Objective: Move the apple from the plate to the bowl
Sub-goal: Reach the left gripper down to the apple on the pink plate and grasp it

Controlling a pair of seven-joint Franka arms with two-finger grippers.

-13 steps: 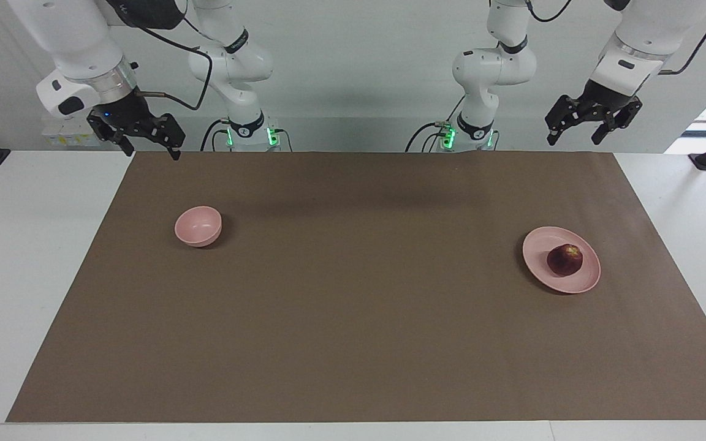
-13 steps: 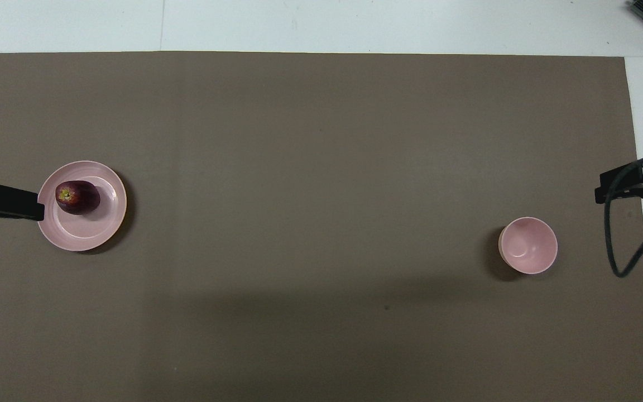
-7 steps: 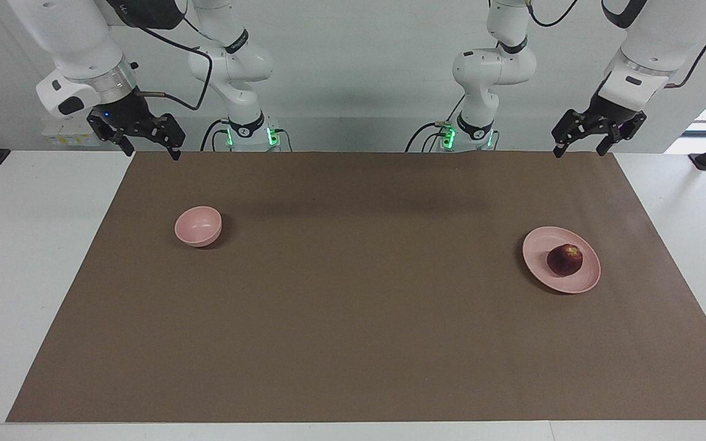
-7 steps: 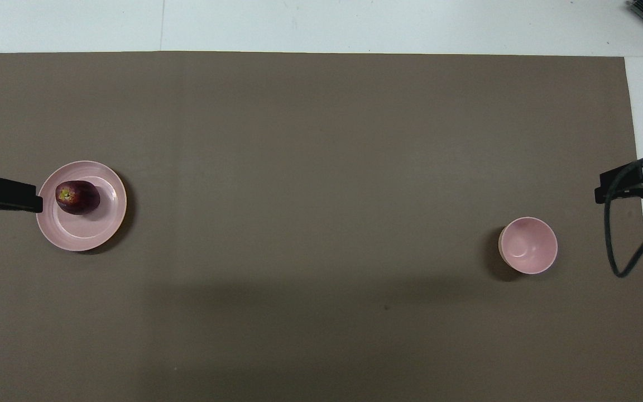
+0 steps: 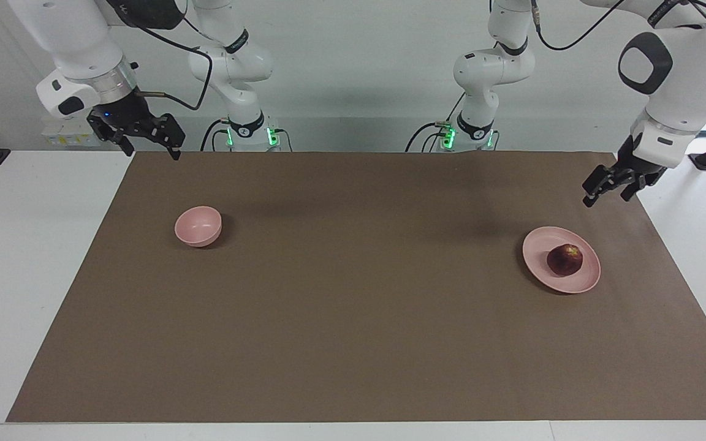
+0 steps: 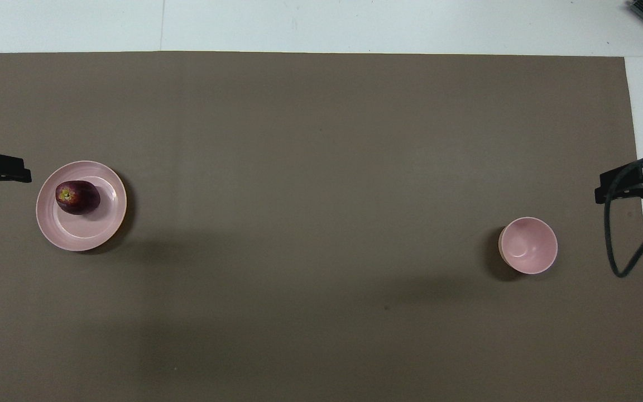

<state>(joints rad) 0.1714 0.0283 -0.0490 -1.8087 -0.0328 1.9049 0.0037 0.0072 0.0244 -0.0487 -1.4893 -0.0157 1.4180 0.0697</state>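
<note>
At lower right of the facing view, the apple [image 5: 564,260] sits on the plate [image 5: 543,272]; my left gripper [image 5: 611,188] hangs above it, fingers apart. I'd centre and descend straight. Bowl [image 5: 198,226] mid-left; right gripper [image 5: 144,142] waits upper left, open.

My left gripper [image 5: 605,195] is on the move: a second ago it hung high up at the mat's robot-side edge, and now it has dropped lower over the brown mat [image 5: 353,294], closing in on the plate [image 5: 540,269]. It's still in the air, short of the rim. My forearm has swung out toward the table end, and its shadow has slid nearer the plate.
</note>
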